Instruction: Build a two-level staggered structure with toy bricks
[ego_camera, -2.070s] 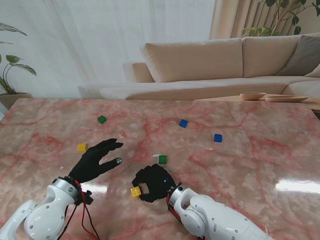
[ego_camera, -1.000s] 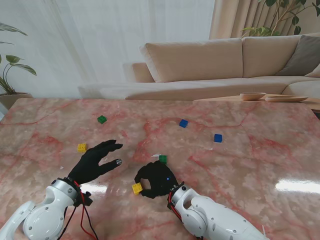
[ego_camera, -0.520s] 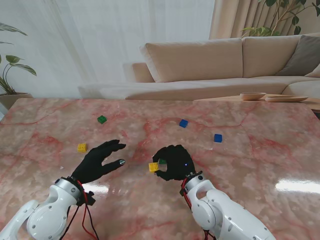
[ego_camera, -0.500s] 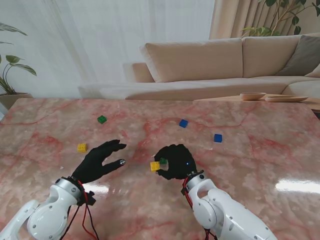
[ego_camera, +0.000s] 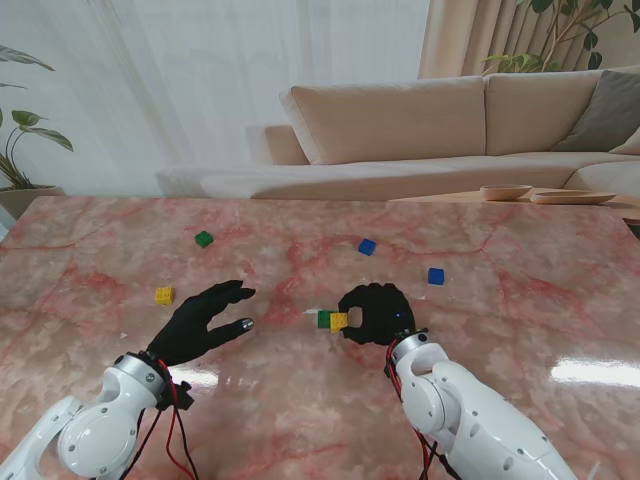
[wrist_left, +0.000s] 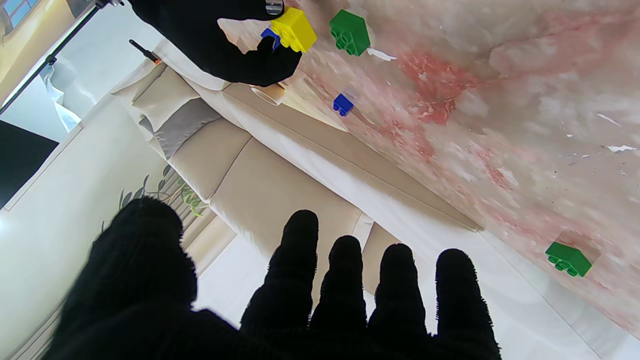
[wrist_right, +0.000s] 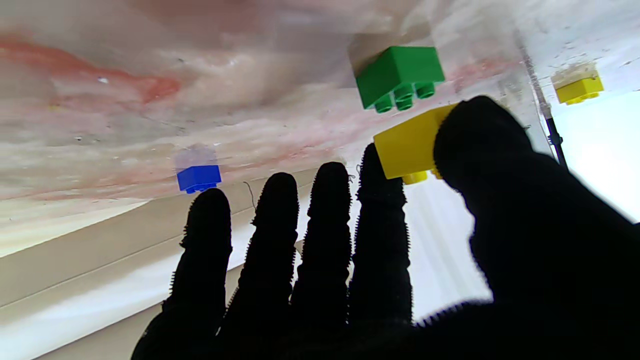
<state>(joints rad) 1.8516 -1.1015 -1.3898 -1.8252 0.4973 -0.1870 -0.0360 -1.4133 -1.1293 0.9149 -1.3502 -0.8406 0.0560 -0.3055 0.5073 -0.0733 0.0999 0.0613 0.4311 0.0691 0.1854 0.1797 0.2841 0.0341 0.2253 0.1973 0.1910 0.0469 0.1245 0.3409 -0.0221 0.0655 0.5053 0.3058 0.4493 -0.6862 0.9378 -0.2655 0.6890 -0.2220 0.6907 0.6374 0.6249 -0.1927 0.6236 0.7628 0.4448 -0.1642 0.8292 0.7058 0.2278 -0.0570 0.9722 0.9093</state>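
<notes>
The yellow brick (ego_camera: 339, 321) is pinched in the right robot hand (ego_camera: 376, 314), just beside the green brick (ego_camera: 324, 319) on the counter (ego_camera: 500, 330) and not yet pressed on. By my judgement nothing is stacked so far. The left robot hand (ego_camera: 200, 322) hovers spread and empty, with the other bricks scattered well apart.

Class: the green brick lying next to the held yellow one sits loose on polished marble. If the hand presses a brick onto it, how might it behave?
The green brick looks rigid and light, so it probably won't deform. On the glossy table it may skid sideways under an off-centre push. Its squat, flat-based shape makes tipping or rolling unlikely.
</notes>
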